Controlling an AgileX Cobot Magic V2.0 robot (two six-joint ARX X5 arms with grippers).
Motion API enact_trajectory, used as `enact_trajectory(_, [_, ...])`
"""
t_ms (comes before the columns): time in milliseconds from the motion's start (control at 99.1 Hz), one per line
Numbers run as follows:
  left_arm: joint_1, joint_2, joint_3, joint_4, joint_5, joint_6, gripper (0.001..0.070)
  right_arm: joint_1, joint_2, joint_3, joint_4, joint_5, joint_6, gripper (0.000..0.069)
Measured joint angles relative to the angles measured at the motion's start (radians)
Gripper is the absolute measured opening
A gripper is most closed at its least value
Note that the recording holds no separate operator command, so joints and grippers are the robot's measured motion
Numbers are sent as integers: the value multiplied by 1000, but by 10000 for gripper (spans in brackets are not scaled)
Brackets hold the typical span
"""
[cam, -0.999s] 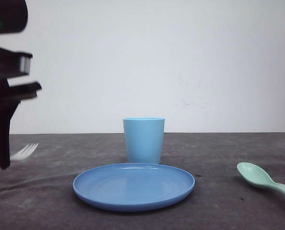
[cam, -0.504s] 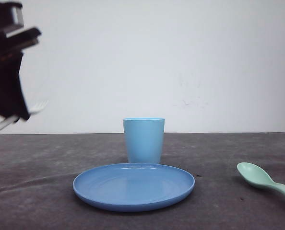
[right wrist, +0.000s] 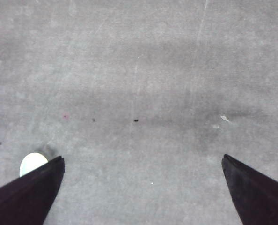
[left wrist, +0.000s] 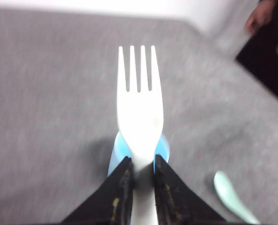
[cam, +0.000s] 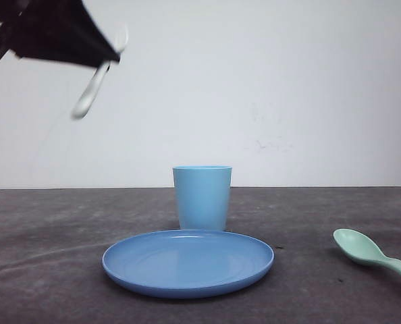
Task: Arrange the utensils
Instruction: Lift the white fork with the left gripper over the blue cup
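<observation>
My left gripper (cam: pixel 110 57) is high at the upper left of the front view, shut on the white fork (cam: pixel 92 89), which is blurred there. From the left wrist, the fork (left wrist: pixel 140 108) is pinched at its neck between the jaws of the left gripper (left wrist: pixel 140 163), four tines pointing away, with the light blue cup (left wrist: pixel 116 154) far below it. The mint-green spoon (cam: pixel 368 252) lies on the table at the right, bowl toward the plate; the spoon (left wrist: pixel 230 197) is also in the left wrist view. My right gripper (right wrist: pixel 141 161) is open over bare grey table.
The light blue cup (cam: pixel 202 198) stands upright mid-table behind the round blue plate (cam: pixel 129 266). A small white round spot (right wrist: pixel 31 163) lies beside one right finger. My right arm is over the table's right side.
My left gripper has risen from table height at the far left to the upper left and swung rightward, carrying the fork. Cup, plate and spoon have stayed in place.
</observation>
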Motion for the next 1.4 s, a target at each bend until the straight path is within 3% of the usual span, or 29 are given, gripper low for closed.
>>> enact_trajectory(212, [-3, 38, 0, 184, 5, 0, 40, 0, 0, 0, 0, 0, 0, 679])
enact_trajectory(696, [-40, 332, 0, 619, 23, 2, 40, 0, 0, 0, 1, 0, 0, 679])
enact_trajectory(1019, [-87, 490, 0, 807, 34, 90, 40, 0, 0, 0, 1, 0, 0, 679])
enact_trajectory(1402, [-88, 597, 0, 909, 34, 155, 40, 0, 0, 0, 1, 0, -3, 679])
